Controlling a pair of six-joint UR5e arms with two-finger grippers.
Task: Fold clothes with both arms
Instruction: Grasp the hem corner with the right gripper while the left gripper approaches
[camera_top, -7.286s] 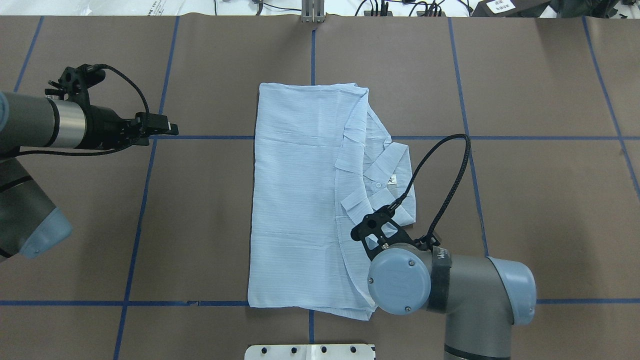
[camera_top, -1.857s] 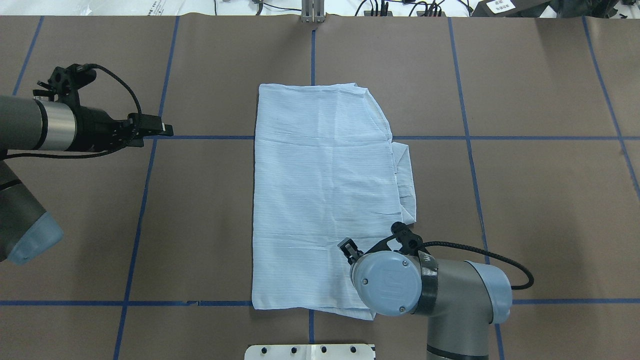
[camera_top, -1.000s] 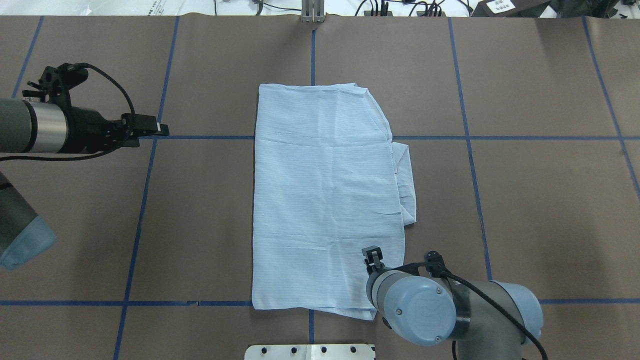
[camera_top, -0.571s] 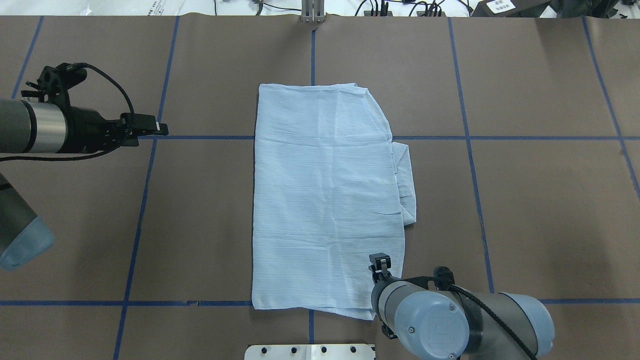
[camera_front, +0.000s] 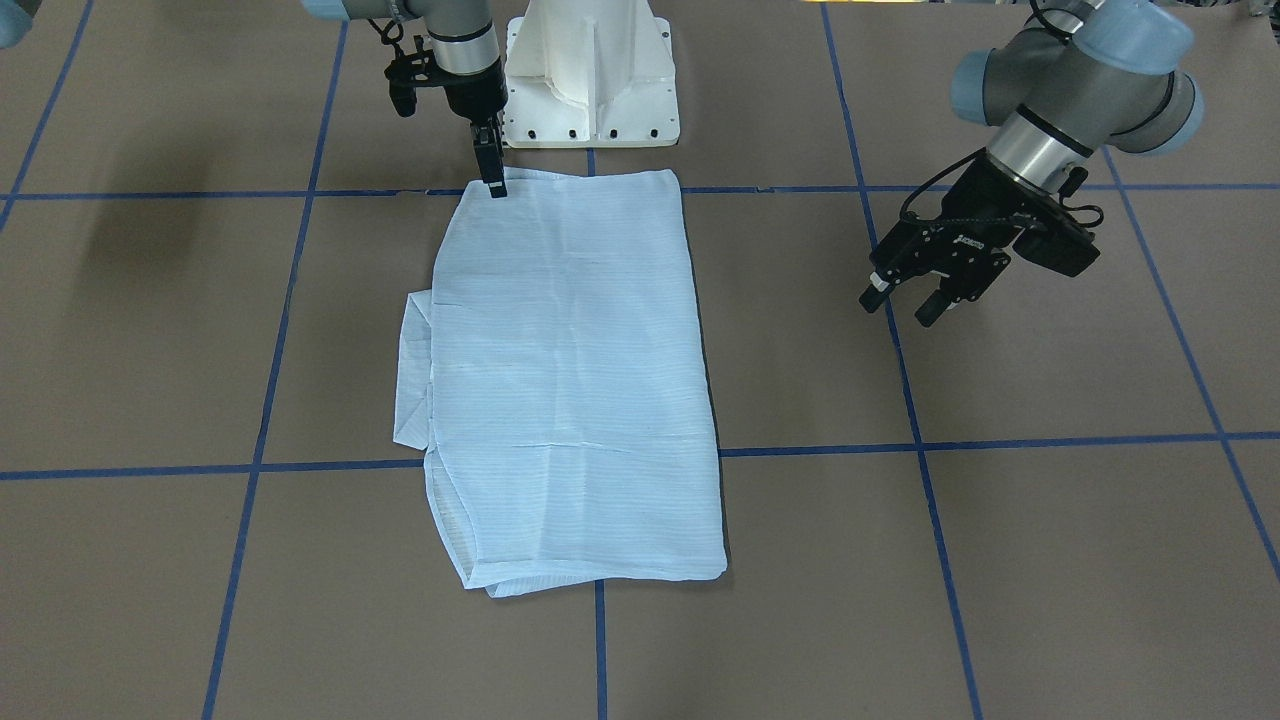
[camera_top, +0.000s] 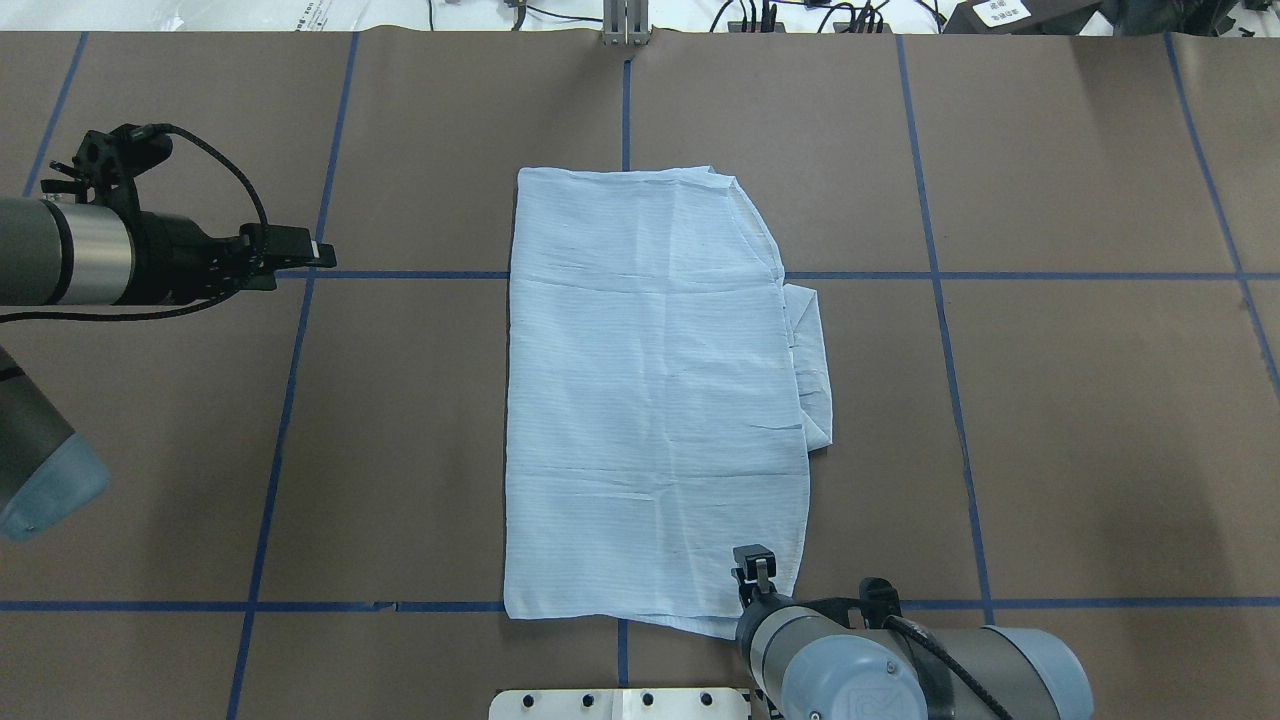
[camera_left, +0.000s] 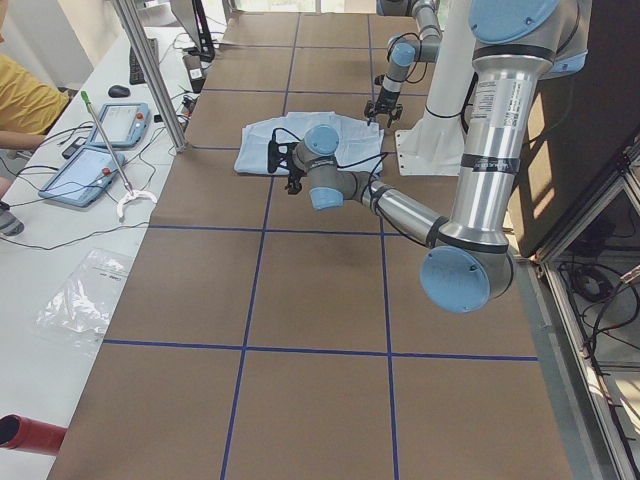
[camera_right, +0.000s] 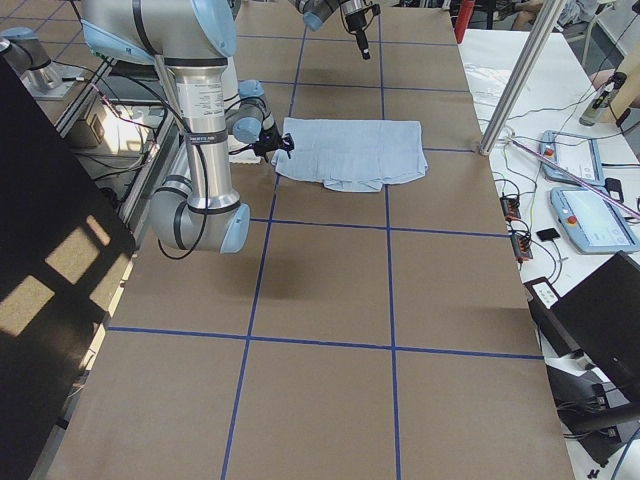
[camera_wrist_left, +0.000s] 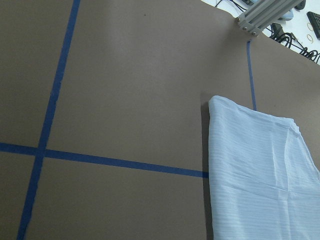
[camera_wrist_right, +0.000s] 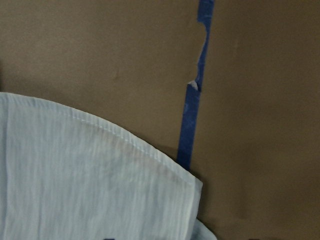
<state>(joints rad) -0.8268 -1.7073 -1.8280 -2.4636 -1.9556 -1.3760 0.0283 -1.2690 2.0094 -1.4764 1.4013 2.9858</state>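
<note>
Pale-blue, finely striped thin shirt lay folded into a long rectangle at the middle of the brown paper-covered table crossed by blue tape lines. At its five o'clock corner the black two-finger right gripper pointed down, jaws wide open at the hem. Well apart at nine o'clock, the black left gripper hovered with jaws parted, holding nothing.
</note>
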